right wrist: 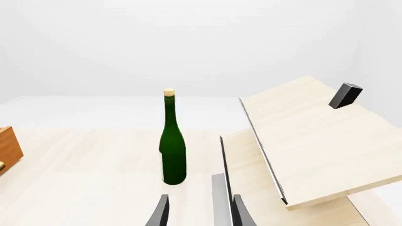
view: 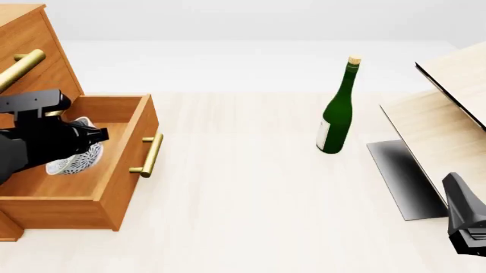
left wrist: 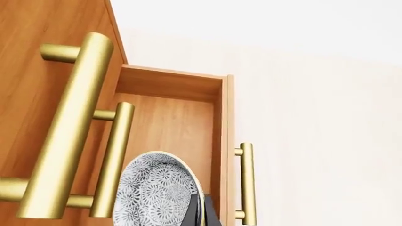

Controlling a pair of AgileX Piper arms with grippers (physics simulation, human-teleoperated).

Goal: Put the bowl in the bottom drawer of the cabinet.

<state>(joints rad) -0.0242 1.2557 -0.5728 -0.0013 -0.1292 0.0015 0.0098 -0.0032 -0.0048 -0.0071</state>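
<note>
1. Left pincer (view: 90, 136) black, reaching in over the open drawer, clamped on the small round white bowl with grey-blue speckled pattern (view: 74, 160) — bowl tilted on edge, rim toward the drawer's back.
2. In the left wrist view, a dark finger (left wrist: 196, 212) pressed against the bowl's rim; inner patterned face turned toward the camera.
3. Bowl held above the floor of the lowest, box-shaped orange-brown wooden drawer (view: 122, 170), inside its walls; whether touching the floor — cannot tell.
4. Drawer pulled well out of the tall orange-brown wooden cabinet (view: 31, 51), its brass bar handle (view: 149, 155) facing the open surface (view: 243, 199).
5. Upper drawers' brass handles close beside the wrist camera, so little room on the cabinet side.
6. Right pincer (right wrist: 196, 212) parked at the near right, well apart from the cabinet, fingers slightly parted with nothing between them.
7. Tall green glass bottle with cork (view: 336, 108) upright mid-surface, beside a pale wood structure with dark panel (view: 448, 114); neither involved.
8. Step in hand, by judgement: placing — carry done, release not yet.
9. Next move likely calls for lowering the bowl level onto the drawer floor, parting the fingers, then lifting straight up clear of the walls and upper handles.
</note>
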